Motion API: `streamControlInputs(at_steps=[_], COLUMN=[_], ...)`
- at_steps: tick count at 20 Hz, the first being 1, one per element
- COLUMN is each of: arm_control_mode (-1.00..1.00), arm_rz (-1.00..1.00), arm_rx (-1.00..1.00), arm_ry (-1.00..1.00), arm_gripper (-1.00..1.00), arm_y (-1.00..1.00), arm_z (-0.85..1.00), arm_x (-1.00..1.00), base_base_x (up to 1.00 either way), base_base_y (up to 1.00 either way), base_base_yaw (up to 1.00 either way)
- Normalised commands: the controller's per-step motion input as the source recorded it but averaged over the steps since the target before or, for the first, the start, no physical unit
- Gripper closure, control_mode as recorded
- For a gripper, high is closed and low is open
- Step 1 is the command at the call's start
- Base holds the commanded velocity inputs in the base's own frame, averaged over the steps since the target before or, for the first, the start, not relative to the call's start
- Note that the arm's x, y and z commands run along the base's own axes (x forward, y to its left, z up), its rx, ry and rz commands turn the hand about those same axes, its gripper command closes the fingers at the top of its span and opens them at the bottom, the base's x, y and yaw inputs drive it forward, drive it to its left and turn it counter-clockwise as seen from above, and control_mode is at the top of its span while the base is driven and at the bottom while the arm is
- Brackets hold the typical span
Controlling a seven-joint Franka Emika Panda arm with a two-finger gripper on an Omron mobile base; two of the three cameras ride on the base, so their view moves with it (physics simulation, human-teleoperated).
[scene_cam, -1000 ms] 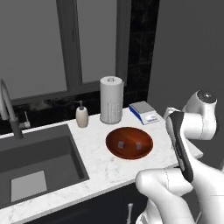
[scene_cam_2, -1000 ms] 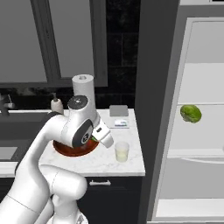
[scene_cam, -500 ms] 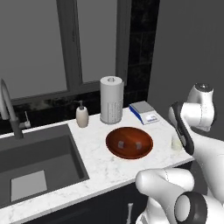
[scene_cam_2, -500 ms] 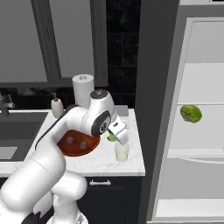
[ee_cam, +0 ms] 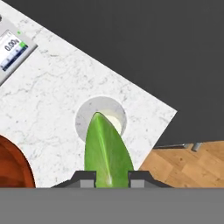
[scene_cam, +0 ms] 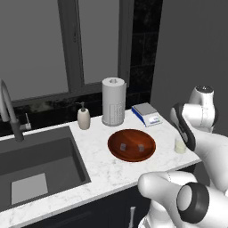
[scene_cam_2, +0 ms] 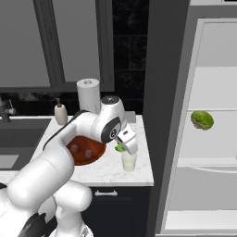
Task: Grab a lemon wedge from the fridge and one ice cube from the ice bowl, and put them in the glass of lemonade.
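Hand (ee_cam: pixel 112 175) grips the glossy green lemon wedge (ee_cam: pixel 107 151) above the clear lemonade glass (ee_cam: pixel 101 116); next, release it inside.

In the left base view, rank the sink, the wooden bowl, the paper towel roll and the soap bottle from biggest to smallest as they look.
1. Sink, biggest, though nearest the camera.
2. Wooden bowl.
3. Paper towel roll, close to the bowl in area, so that order is unsure.
4. Soap bottle, clearly smallest.

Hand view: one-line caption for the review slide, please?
The gripper, shut on the lemon wedge, holds it right over the glass of lemonade on the marble counter.
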Motion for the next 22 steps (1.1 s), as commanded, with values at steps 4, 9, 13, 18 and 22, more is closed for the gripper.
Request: streamControlInputs(at_steps=[4, 9, 13, 18, 22], arm_control_mode=[-1.0, -1.0, -1.0, -1.0, -1.0], arm_rz=[0.01, 0.01, 0.01, 0.01, -0.08], arm_rx=[0.0, 0.0, 0.0, 0.0, 0.0], arm_ry=[-0.02, -0.05, -0.05, -0.02, 0.0], arm_gripper=[1.0, 1.0, 1.0, 1.0, 1.0], arm_y=[0.01, 0.0, 0.0, 0.1, 0.28], arm_z=[-0.37, -0.17, -0.08, 0.0, 0.0], arm_x=[0.0, 0.0, 0.0, 0.0, 0.11], base_base_x=[0.0, 0.0, 0.0, 0.0, 0.0], base_base_y=[0.0, 0.0, 0.0, 0.0, 0.0], base_base_yaw=[0.0, 0.0, 0.0, 0.0, 0.0])
